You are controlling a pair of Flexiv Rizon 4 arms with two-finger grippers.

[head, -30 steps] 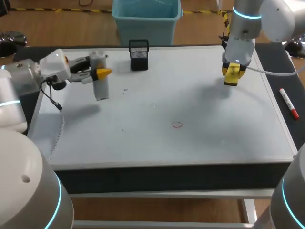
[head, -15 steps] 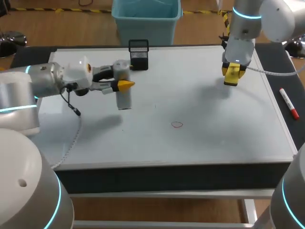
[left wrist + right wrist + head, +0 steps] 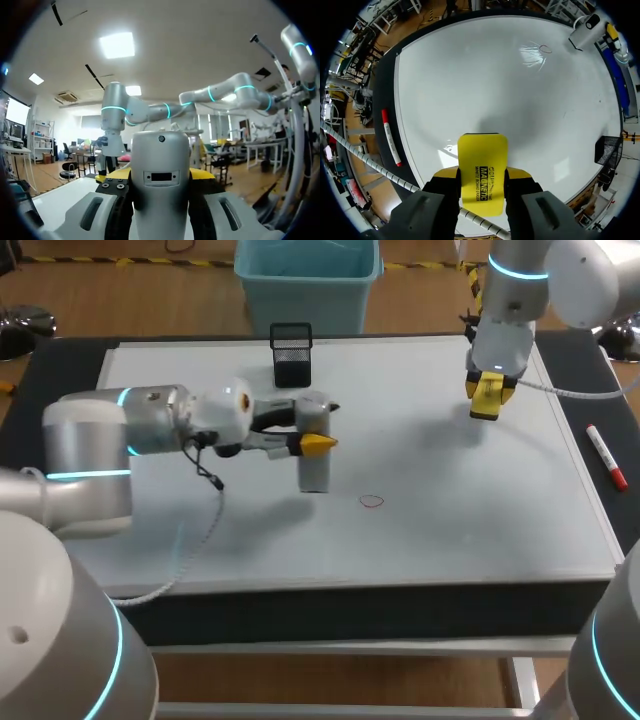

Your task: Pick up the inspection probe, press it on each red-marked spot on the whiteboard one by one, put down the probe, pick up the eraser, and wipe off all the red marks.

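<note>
Left arm: since a second ago it has swung from the left edge of the frame in toward the middle, carrying the probe with it; your right arm has not shifted.
Whiteboard: it covers the surface, and you have only one red mark showing on it.
Left pincer: just left of centre, closed on the probe from both sides. The probe hangs upright. Its lower end hangs clear of the board.
Right pincer: upper right of the frame, over the board, clamped on the yellow eraser.
Mesh cup: upper middle, at the board's far edge, apart from the probe.
Red marker: right edge of the frame, on the dark ledge, off the board.
Mark position: a small loop near centre, just right of and below the probe, not yet wiped.
Step in hand: you are in the probing stage, bringing the probe to the mark; pressing looks not yet done.
Next move: shift the probe a little right and toward the frame's bottom until its tip stands over the loop, then press straight down; keep it upright so it does not skid.
</note>
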